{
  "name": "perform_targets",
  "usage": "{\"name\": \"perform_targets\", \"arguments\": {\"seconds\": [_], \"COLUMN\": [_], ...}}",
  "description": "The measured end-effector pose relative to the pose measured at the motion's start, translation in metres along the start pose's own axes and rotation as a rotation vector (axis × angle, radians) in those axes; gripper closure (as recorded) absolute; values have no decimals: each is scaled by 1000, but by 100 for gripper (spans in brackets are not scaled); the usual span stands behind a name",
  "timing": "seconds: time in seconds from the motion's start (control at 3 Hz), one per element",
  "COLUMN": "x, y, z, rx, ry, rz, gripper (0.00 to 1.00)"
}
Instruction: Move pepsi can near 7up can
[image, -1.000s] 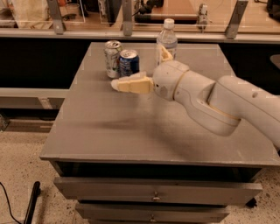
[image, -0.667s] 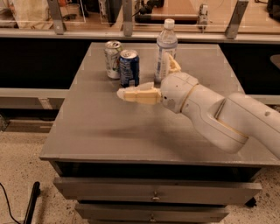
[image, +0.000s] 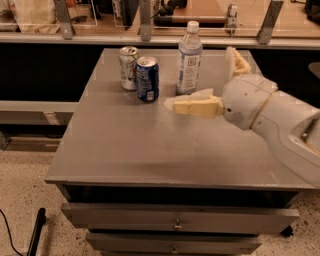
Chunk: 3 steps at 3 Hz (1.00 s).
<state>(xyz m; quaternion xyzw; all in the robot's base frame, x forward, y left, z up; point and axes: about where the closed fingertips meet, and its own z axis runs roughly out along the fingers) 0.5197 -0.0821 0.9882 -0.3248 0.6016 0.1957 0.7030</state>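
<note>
Two soda cans stand upright and touching on a grey counter (image: 150, 150). The blue pepsi can (image: 147, 79) is just past the fingertips of the gripper (image: 175, 103), up and to the left. The pale 7up can (image: 128, 68) sits on its far side. The cream fingers (image: 200, 107) are fully spread and hold nothing. A clear bottle (image: 189, 57) rises close behind them. The pepsi can is probably light, thin-walled and slick (how full it is cannot be seen). A gentle grip on both sides at mid-height would suit it.
</note>
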Motion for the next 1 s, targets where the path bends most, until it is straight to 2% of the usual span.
{"name": "perform_targets", "arguments": {"seconds": [0.33,0.67,1.0], "x": [-19,-12,-13], "y": [-38,-53,-51], "z": [-30,-45,-43], "rx": [66,100,95], "ry": [75,102,99], "rz": [-44,-25,-29], "gripper": [0,0,0]}}
